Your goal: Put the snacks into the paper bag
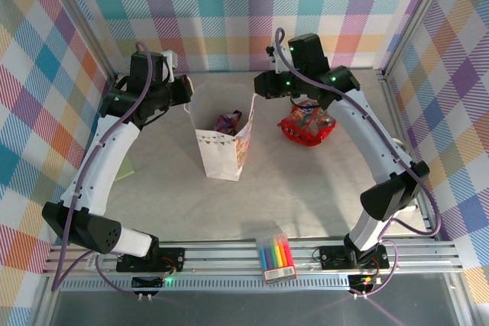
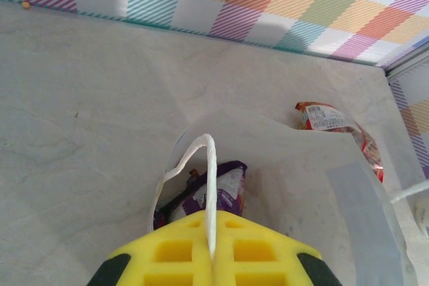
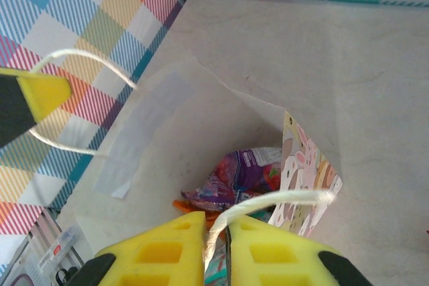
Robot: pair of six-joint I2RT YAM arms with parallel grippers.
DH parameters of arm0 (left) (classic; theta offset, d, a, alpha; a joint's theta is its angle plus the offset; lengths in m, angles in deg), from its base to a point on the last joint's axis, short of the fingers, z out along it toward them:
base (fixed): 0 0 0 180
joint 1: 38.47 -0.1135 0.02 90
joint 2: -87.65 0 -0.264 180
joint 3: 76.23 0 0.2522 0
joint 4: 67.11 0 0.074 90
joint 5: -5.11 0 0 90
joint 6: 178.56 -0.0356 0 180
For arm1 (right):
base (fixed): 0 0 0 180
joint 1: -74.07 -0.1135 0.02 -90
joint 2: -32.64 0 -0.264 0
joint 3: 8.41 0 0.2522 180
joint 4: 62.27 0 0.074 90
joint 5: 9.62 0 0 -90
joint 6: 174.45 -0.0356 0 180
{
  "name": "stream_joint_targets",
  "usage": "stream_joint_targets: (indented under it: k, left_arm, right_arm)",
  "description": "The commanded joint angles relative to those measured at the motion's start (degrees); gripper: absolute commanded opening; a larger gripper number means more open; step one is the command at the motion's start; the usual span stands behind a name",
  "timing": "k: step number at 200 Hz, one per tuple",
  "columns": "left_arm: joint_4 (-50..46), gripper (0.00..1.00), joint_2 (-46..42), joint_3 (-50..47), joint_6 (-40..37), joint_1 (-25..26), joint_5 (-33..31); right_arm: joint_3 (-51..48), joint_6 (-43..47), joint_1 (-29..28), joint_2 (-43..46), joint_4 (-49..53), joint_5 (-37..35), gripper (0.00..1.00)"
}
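Paper bag (image 1: 220, 156) stood mid-table, flimsy, so I held it by one cord (image 2: 211, 185), left gripper (image 2: 212, 254) pinched shut on it, right gripper part open around the other; slippery red packet (image 1: 307, 127) lay just beside it.

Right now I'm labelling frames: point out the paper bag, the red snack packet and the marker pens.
paper bag (image 1: 220, 156): top view, front panel.
red snack packet (image 1: 309, 129): top view, its middle.
marker pens (image 1: 275, 256): top view, pack's middle.
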Motion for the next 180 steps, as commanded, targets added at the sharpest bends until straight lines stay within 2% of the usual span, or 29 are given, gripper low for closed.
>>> stream_joint_targets:
  k: [1,38,70,77,91,107,124,144,166,180]
  left_arm:
    - [0.3,0.02,-0.3,2.8,0.9,1.4,1.1]
    - [-0.1,0.05,-0.1,3.4,0.9,2.9,1.5]
    - [-0.9,0.08,0.7,2.6,0.7,2.9,1.3]
    - [-0.9,0.10,0.7,2.5,0.7,2.9,1.3]
    - [-1.2,0.12,0.9,2.4,0.4,2.9,0.7]
    - [-1.8,0.13,0.7,2.5,-0.4,2.9,-0.9]
    - [-2.5,0.14,0.5,2.6,-1.3,2.9,-2.2]
    - [-3.3,0.15,0.1,2.6,-2.4,2.9,-4.1]
    - [-4.0,0.17,-0.5,2.5,-3.6,2.7,-6.5]
    - [-4.4,0.18,-0.4,2.5,-4.0,2.4,-7.0]
  right_arm:
    - [4.6,-0.5,1.5,1.0,-2.0,-0.7,0.16]
    - [8.3,-1.3,3.3,-2.1,0.5,1.3,0.16]
    - [4.0,-2.1,3.3,-1.1,-0.1,2.8,0.19]
    - [2.7,-2.0,3.3,-0.3,-0.2,2.3,0.23]
    - [-0.5,-1.8,3.3,1.6,-0.2,-0.2,0.38]
    - [-5.6,-2.1,3.6,4.5,-0.9,-3.9,0.59]
    - [-11.7,-3.2,5.1,7.6,-2.0,-5.2,0.62]
    - [-18.9,-5.2,7.7,11.3,-4.0,-5.5,0.71]
    - [-25.2,-6.7,10.9,13.2,-4.6,-6.5,0.73]
    - [-27.5,-7.5,13.0,13.4,-4.7,-6.3,0.80]
